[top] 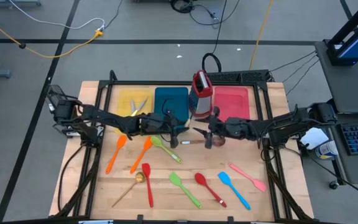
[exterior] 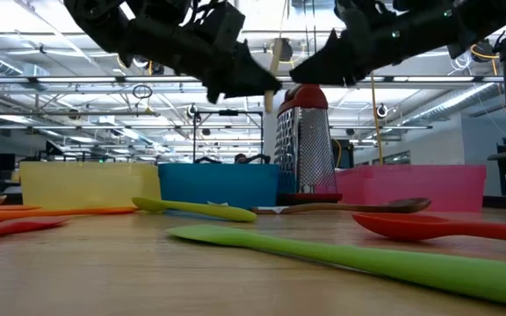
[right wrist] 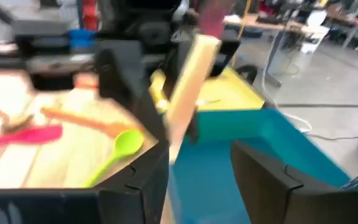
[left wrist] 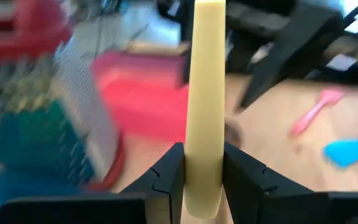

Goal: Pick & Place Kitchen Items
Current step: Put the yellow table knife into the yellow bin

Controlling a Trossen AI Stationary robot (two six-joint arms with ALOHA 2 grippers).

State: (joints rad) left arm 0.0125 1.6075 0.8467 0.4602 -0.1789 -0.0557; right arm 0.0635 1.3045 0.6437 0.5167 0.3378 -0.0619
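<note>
Gripping a cream handle [left wrist: 205, 106], the left pincer [left wrist: 202, 171] was closed; the right pincer [right wrist: 199, 163] stood open beside it, risking a collision or drop.

A wooden table [top: 291, 180] is seen bearing three trays along its far edge: yellow [top: 133, 99], blue [top: 171, 101] and pink [top: 232, 101]. A box grater [top: 202, 93] is stood between the latter two. Coloured utensils [top: 185, 188] are scattered in front.

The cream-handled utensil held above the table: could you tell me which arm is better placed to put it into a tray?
Left, probably: the left pincer already clamps the cream-handled utensil, while the right pincer is open beside it.
</note>
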